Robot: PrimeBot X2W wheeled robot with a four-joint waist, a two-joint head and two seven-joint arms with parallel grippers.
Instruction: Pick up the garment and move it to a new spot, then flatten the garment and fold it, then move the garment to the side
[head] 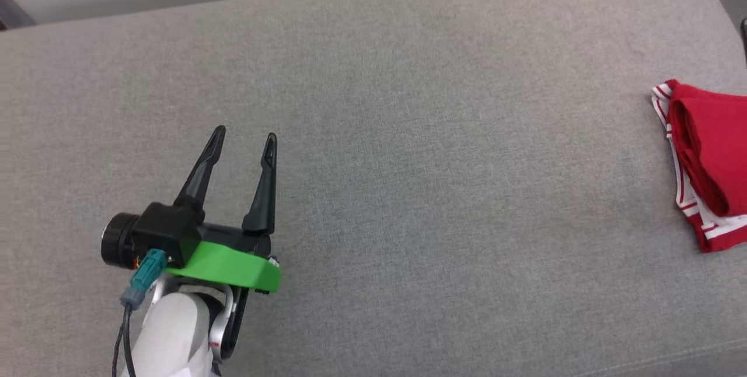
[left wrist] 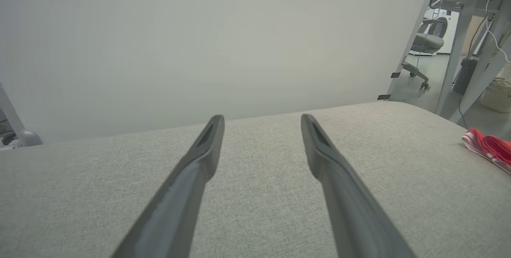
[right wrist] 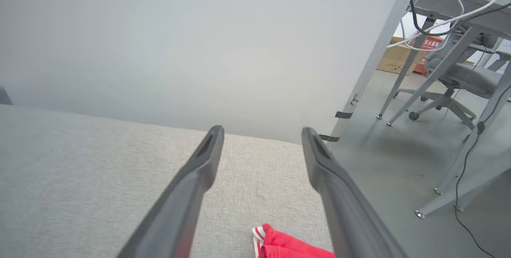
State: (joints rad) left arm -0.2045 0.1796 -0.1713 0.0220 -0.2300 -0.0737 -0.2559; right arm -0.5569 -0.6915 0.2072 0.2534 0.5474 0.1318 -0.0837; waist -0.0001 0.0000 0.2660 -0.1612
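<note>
Watching from the side, notes as seen. The garment (head: 709,155) lies at the far right of the head view, cut by the frame edge, on the grey cushion (head: 373,132). It is a compact red bundle with its layers doubled over and striped red-and-white trim showing along its left and lower edges. It looks folded and set aside, so I judge the task to be at or near its last step. The left claw (head: 245,133) is at the lower left of the head view, well apart from the garment, with its fingers spread wide and nothing between them. The left wrist view agrees, showing bare cushion under the gap and the garment small at the right edge. The right claw (right wrist: 261,129), in the right wrist view, has both fingers splayed wide and holds nothing. A corner of the garment shows at the bottom centre of that frame, under the gap. The claw is well above the cloth and does not touch it, though the frame cuts the cloth off. In that view the cushion's end and the floor (right wrist: 391,178) lie close to the garment. As for risks, a fingertip could snag the trim or the top layer if the right arm comes down, dragging the fold open. A sideways brush could push the bundle toward the cushion's end and off onto the floor. The jersey layers are loosely stacked and look likely to slide or spring apart with little force.
</note>
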